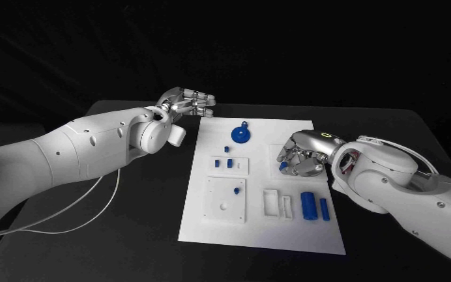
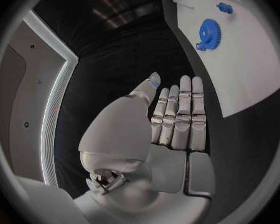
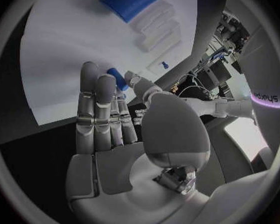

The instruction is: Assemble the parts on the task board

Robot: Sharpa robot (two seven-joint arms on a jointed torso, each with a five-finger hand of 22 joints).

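The right hand (image 1: 302,157) pinches a small blue part (image 3: 117,77) over the task board (image 1: 291,230) – light, stiff, slippery I think, best held at its sides. The left hand (image 1: 188,103) is spread, beside the board.

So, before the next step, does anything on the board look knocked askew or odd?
Nothing stands out. The task board lies flat, the blue gear and blue cylinder rest on it, and the right hand is over its right side.
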